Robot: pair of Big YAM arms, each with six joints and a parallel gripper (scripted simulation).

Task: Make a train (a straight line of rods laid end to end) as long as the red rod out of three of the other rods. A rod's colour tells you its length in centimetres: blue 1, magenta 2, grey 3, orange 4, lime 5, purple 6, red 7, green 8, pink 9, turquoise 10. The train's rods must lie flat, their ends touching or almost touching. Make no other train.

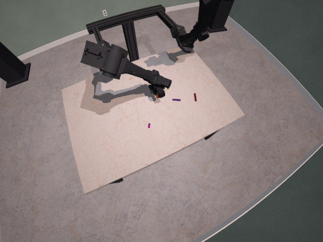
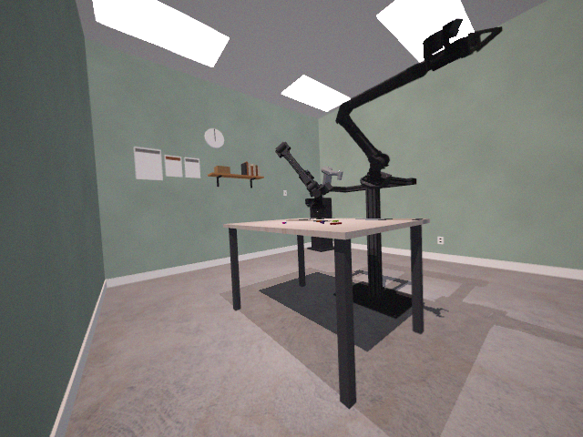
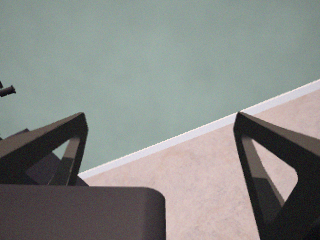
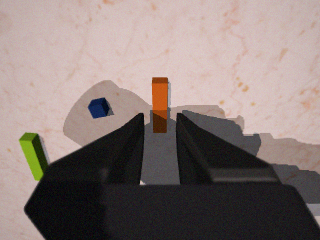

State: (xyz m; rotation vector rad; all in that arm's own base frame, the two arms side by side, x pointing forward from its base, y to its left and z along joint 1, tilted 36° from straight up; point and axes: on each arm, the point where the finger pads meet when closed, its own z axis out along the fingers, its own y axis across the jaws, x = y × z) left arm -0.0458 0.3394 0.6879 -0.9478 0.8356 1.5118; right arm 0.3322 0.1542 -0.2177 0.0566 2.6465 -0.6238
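Observation:
My right gripper hangs low over the table, fingers partly apart. An orange rod lies lengthwise in the gap between the fingertips. Its near end is between them, with room on both sides. A small blue rod lies just left of it and a lime rod farther left. The red rod and a purple rod lie to the right in the top view. A magenta rod with a blue bit at its far end lies mid-table. My left gripper is open, empty and raised high.
The black gantry frame and arm bases stand behind the table's far edge. In the exterior view the table stands on dark legs in a room with green walls.

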